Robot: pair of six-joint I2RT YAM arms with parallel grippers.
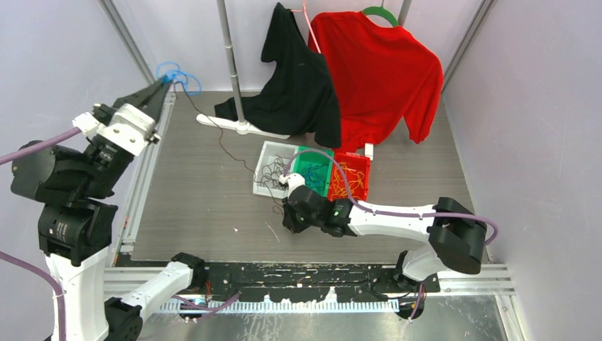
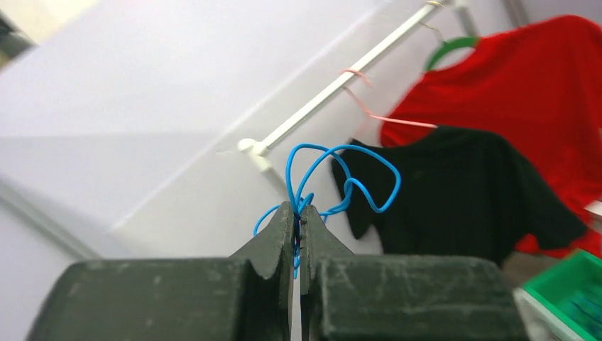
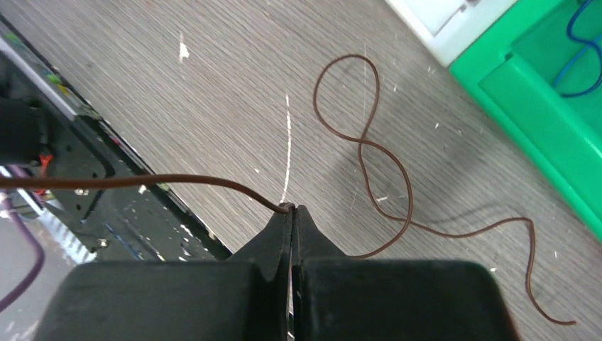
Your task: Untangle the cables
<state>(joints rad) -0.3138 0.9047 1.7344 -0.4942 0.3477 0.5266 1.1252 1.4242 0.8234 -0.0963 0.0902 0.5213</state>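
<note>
My left gripper [image 1: 167, 82] is raised at the far left and shut on a bunch of blue cable [image 1: 177, 74] loops; in its wrist view the blue cable [image 2: 355, 167] springs out above the closed tips of the left gripper [image 2: 299, 212]. A thin dark brown cable [image 1: 221, 138] runs from there down across the table toward my right gripper [image 1: 285, 213], which sits low by the white tray. In the right wrist view the right gripper [image 3: 292, 208] is shut on the brown cable [image 3: 369, 145]. One end stretches left and the rest loops on the table.
Three bins stand side by side: a white tray [image 1: 264, 150] with dark cables, a green bin [image 1: 309, 153] with blue ones, and a red bin [image 1: 363, 162] with yellow-orange ones. A black shirt [image 1: 298, 85] and a red shirt [image 1: 380, 71] hang on a rack at the back.
</note>
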